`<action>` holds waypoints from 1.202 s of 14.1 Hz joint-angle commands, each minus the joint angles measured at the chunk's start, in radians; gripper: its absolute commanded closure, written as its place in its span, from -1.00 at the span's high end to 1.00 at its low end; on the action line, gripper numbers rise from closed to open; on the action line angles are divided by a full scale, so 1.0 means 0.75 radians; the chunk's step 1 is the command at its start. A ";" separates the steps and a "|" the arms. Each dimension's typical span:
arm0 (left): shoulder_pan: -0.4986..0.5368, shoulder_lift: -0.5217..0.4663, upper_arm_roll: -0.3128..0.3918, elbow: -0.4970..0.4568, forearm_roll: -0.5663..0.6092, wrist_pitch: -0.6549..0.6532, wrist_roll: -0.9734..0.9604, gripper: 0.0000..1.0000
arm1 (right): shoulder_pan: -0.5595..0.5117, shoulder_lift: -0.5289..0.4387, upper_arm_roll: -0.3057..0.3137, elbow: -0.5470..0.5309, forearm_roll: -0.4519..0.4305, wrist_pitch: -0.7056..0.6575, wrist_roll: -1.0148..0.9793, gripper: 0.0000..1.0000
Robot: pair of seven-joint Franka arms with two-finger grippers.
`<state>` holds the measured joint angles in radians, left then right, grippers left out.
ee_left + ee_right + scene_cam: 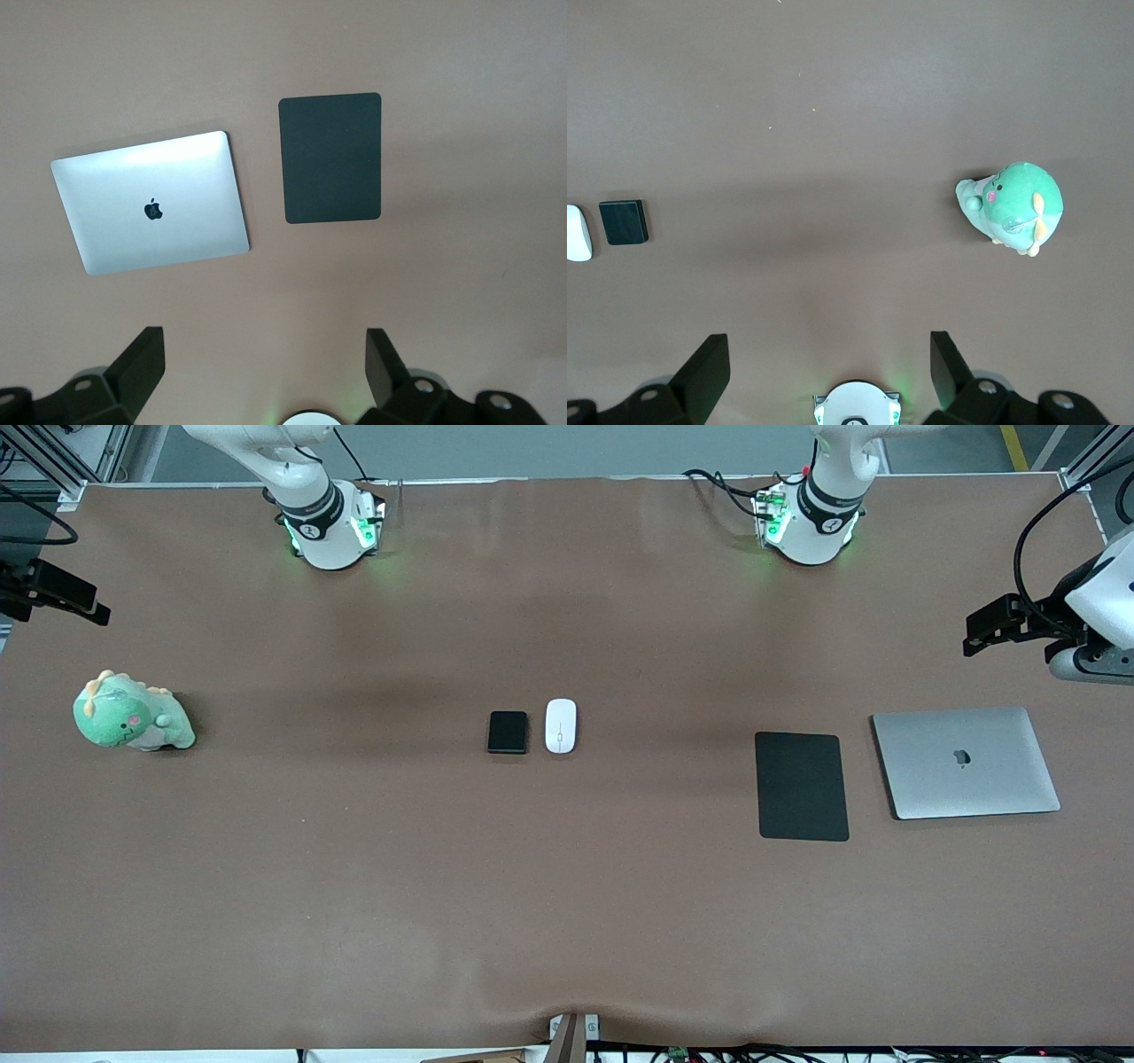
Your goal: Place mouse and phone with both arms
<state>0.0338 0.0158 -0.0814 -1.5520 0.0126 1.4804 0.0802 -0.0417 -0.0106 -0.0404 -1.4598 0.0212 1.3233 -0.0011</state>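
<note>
Brown table [567, 886] cover, slightly rippled at camera-side edge. Mouse [560, 725] and phone [508, 732] flat mid-table, just beside each other (phone toward right arm's end). Left gripper [261, 372] spread wide, empty, high over laptop [966, 762] and mouse pad [802, 786]. Right gripper [827, 372] likewise wide, empty, above bare cover near plush dinosaur [131, 714].

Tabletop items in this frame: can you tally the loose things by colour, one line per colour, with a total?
Black: 2, the phone and the mouse pad
White: 1, the mouse
Silver: 1, the closed laptop
Green: 1, the plush dinosaur
Total: 5
</note>
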 commanded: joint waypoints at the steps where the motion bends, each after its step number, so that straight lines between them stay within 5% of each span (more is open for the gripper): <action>1: 0.008 -0.013 -0.006 -0.007 0.012 -0.016 0.026 1.00 | 0.005 0.012 -0.005 0.024 -0.014 -0.008 -0.011 1.00; 11: -0.018 0.048 -0.028 0.014 0.038 0.030 -0.031 1.00 | 0.000 0.032 -0.005 0.030 -0.018 -0.006 -0.017 1.00; 17: -0.047 0.146 -0.225 0.016 0.016 0.100 -0.293 1.00 | 0.004 0.037 -0.005 0.032 -0.010 -0.008 -0.015 1.00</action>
<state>0.0045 0.1029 -0.2084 -1.5525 0.0127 1.5485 -0.0955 -0.0417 0.0098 -0.0431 -1.4596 0.0212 1.3252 -0.0022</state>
